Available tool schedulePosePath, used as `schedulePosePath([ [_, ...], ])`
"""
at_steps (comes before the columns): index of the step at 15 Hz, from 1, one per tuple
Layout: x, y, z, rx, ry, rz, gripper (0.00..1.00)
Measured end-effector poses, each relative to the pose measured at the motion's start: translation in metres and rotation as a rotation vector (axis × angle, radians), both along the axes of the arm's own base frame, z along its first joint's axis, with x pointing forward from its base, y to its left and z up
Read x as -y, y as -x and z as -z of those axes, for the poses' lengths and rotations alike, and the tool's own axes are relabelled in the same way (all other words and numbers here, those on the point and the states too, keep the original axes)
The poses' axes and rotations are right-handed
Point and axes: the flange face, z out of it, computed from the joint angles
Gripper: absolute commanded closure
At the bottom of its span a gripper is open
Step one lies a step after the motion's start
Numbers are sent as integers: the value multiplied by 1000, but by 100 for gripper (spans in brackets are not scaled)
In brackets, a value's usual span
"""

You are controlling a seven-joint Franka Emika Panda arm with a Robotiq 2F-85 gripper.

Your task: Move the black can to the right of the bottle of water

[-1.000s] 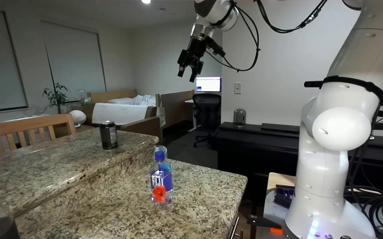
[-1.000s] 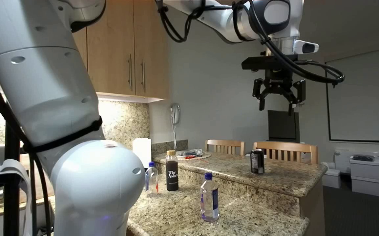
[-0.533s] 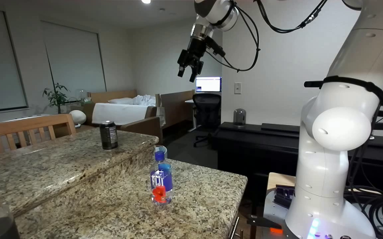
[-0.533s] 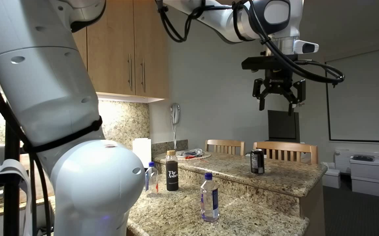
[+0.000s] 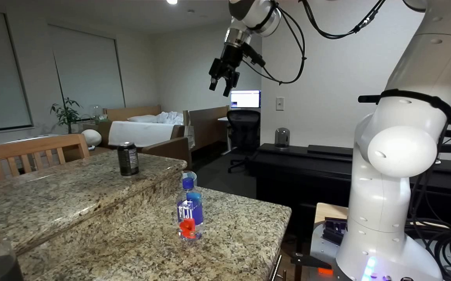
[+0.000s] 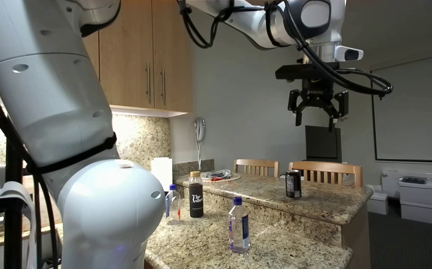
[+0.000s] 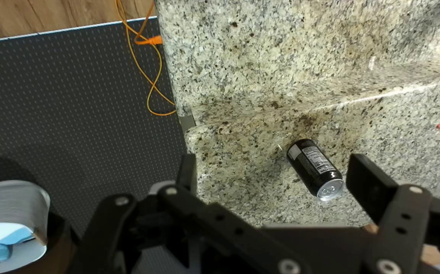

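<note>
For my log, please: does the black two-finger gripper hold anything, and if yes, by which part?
Nothing is held: the black two-finger gripper is open, and the black cylindrical metal can stands on the speckled stone counter.

The can, black with pale print on its side and a silvery lid, is stood upright on the raised level of the tabletop. The bottle is stood, likewise upright, on the lower level, apart from the can. Its clear body (marked "FIJI" in white, a red flower beneath) is topped by a blue cap.
</note>
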Motion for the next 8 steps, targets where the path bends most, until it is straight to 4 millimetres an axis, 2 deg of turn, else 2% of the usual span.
schedulePosePath([
  [5, -1, 0, -1, 0, 3, 0, 0],
  [8, -16, -12, -2, 6, 19, -26, 0],
])
